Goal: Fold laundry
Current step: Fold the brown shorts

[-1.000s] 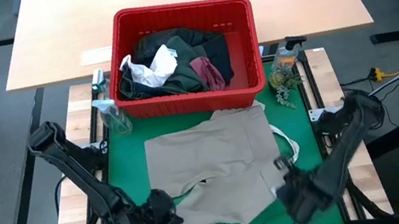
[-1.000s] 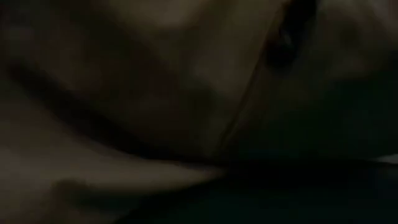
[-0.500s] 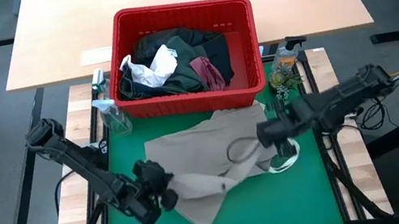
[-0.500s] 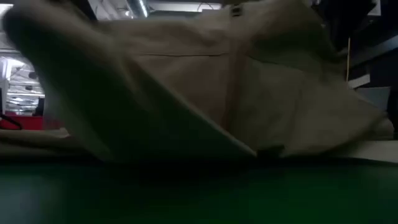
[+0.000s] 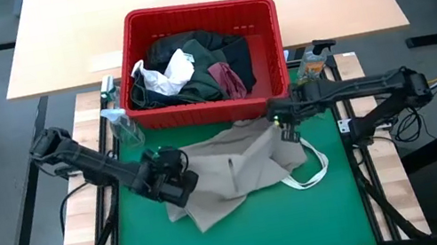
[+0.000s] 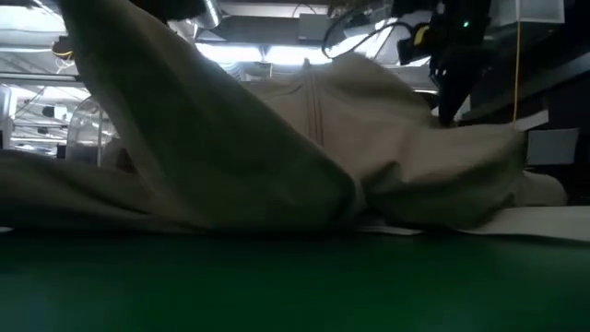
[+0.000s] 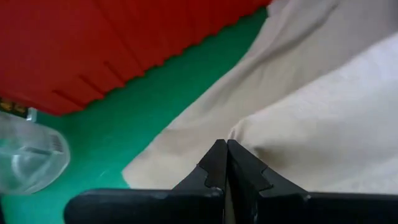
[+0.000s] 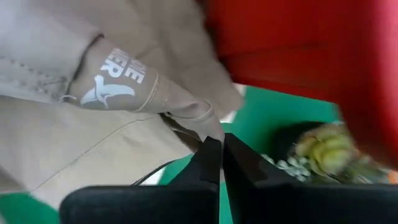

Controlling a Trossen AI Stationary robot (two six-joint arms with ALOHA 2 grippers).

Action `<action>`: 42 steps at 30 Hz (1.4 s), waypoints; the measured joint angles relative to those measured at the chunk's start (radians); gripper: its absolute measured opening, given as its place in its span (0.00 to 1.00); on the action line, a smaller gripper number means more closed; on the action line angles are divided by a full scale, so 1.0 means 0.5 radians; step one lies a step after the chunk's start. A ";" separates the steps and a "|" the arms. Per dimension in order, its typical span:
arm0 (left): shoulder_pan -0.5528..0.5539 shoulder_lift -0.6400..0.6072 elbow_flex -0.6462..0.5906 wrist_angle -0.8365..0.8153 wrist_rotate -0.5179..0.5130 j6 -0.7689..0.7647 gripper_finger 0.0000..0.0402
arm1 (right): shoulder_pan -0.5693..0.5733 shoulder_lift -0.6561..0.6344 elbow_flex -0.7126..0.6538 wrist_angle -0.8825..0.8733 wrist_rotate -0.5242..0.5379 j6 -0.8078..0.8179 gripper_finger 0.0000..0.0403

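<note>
Now, tan top [image 5: 241, 172]: bunched on the green mat, just before the basket [image 5: 214, 105].
Left fingers [image 5: 176, 177]: clenched on its left edge.
Right fingers [image 5: 284, 127]: clenched on its right corner.
Axis: cloth stretches left-right between both arms.

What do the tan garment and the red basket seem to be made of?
The tan garment looks like soft woven cloth, matte: it drapes and creases, with stitched seams and a white printed logo in the right wrist view. The red basket looks like moulded plastic, slightly glossy, with rigid slatted walls.
</note>
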 joint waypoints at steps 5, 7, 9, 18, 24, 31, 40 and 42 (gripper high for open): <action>0.043 0.000 0.000 0.003 0.033 -0.015 0.00 | -0.083 0.000 -0.001 -0.016 0.067 0.035 0.01; 0.044 0.000 0.000 0.113 0.108 -0.030 0.00 | -0.095 0.000 -0.001 -0.021 0.021 0.034 0.01; 0.020 0.000 0.000 0.300 0.201 0.031 0.00 | -0.090 0.000 -0.001 -0.044 -0.075 0.031 0.01; -0.270 -0.080 0.001 0.893 0.235 0.193 0.00 | 0.039 -0.066 -0.001 -0.252 -0.591 -0.122 0.01; -0.449 -0.177 0.001 1.096 0.236 0.149 0.00 | 0.194 -0.243 -0.001 -0.316 -0.810 -0.114 0.01; -0.593 -0.281 0.002 1.425 0.233 0.176 0.00 | 0.398 -0.499 -0.001 -0.299 -1.131 -0.076 0.01; -0.652 -0.413 0.002 1.505 0.234 0.264 0.00 | 0.474 -0.814 0.004 -0.180 -1.118 0.102 0.01; -0.652 -0.456 0.002 1.505 0.256 0.264 0.00 | 0.474 -0.878 0.004 -0.178 -1.099 0.139 0.01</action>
